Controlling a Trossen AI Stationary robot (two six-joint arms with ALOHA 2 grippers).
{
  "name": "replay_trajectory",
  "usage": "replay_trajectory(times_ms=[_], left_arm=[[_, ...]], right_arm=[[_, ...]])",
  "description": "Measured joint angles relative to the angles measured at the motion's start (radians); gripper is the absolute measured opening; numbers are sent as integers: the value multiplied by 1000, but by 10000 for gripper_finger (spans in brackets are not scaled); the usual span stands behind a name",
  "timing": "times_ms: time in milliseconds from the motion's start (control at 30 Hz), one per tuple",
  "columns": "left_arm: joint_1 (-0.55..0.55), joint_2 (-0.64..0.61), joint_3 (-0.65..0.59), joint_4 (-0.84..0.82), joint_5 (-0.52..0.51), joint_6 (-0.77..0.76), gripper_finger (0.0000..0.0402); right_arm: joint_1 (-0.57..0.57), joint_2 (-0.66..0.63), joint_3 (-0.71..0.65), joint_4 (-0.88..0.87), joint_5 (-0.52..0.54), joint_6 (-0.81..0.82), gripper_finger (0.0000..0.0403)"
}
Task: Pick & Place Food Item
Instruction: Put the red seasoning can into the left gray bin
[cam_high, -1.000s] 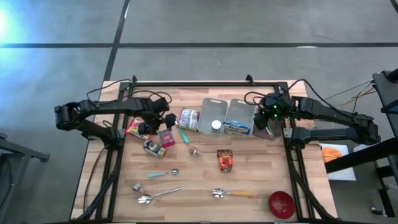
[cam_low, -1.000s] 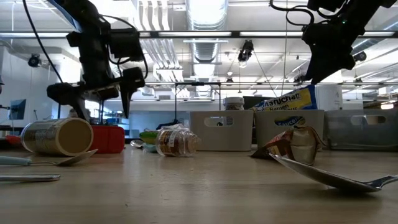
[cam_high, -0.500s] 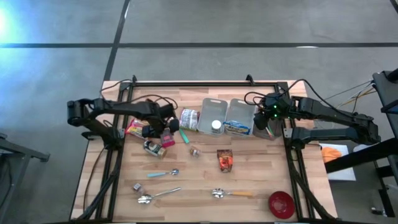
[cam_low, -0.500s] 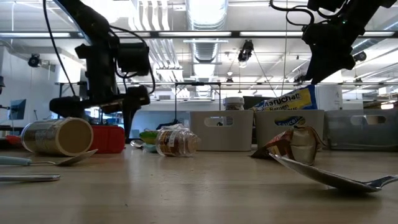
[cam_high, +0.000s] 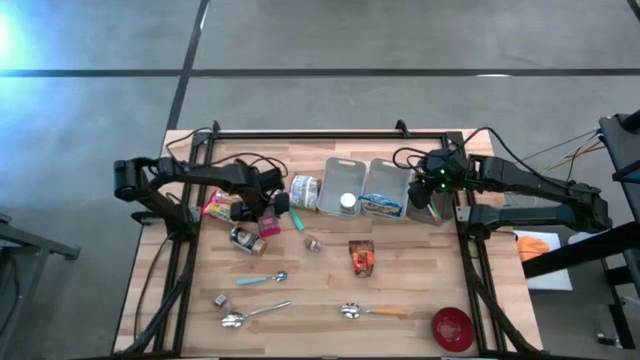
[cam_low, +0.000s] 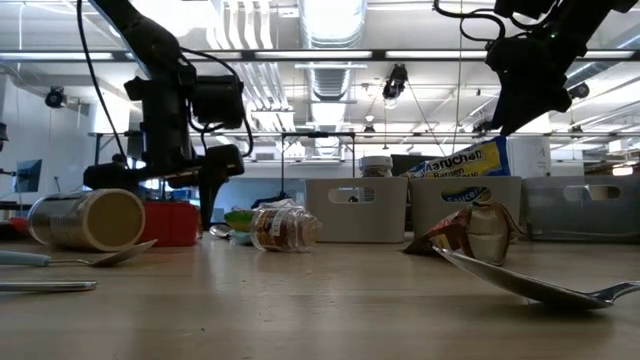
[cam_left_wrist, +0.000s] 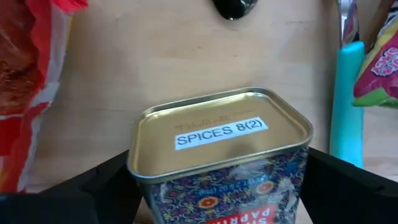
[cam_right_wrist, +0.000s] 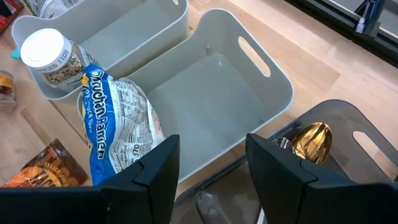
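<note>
A maroon patterned spice tin (cam_left_wrist: 217, 134) with a gold end labelled "SPICES 8(2)" lies on the wood table (cam_high: 330, 290) at its left. My left gripper (cam_high: 262, 212) points down over it. It is open, one dark finger (cam_left_wrist: 106, 186) on each side of the tin, and no touch shows. In the low view it hangs by the red tin (cam_low: 172, 222). My right gripper (cam_right_wrist: 211, 174) is open and holds nothing. It hangs above a dark grey bin that holds utensils, beside a white bin (cam_right_wrist: 242, 87) that holds a blue ramen packet (cam_right_wrist: 112, 118).
A red snack bag (cam_high: 213, 205), a teal utensil (cam_high: 296, 217) and a lying can (cam_high: 243, 238) crowd the tin. A second white bin (cam_high: 340, 172) holds a white-lidded jar (cam_right_wrist: 46, 56). An orange packet (cam_high: 362, 257), spoons and a red bowl (cam_high: 452, 327) lie nearer.
My left gripper has come down over the spice tin. Its fingers have stayed open and now stand on either side of the tin. The tin has not moved.
</note>
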Motion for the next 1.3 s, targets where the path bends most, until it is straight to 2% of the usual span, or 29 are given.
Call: replay_trajectory(times_ms=[100, 267, 500, 733, 900, 1000, 1133, 1233, 1300], left_arm=[[0, 0, -2, 0, -1, 4, 337], [0, 0, -2, 0, -1, 7, 268], [0, -1, 1, 0, 4, 9, 268], [-11, -45, 32, 4, 52, 52, 268], [-26, -143, 66, 32, -31, 22, 268], [-32, -220, 74, 145, -140, -28, 268], [-38, -297, 67, 452, -306, -83, 268], [-38, -310, 68, 690, -406, -82, 268], [-35, -305, 89, 757, -434, -81, 268]], right_arm=[[0, 0, 0, 0, 0, 0, 182], [0, 0, 0, 1, 0, 0, 182], [1, 0, 0, 1, -3, -14, 182], [55, -8, 0, 15, -8, -70, 182], [120, -40, 0, 144, -7, 29, 182], [162, -57, 0, 305, 1, 97, 182], [220, -52, 0, 560, 38, 124, 182], [274, -26, 0, 714, 98, 81, 182], [311, -3, 0, 792, 165, 38, 182]])
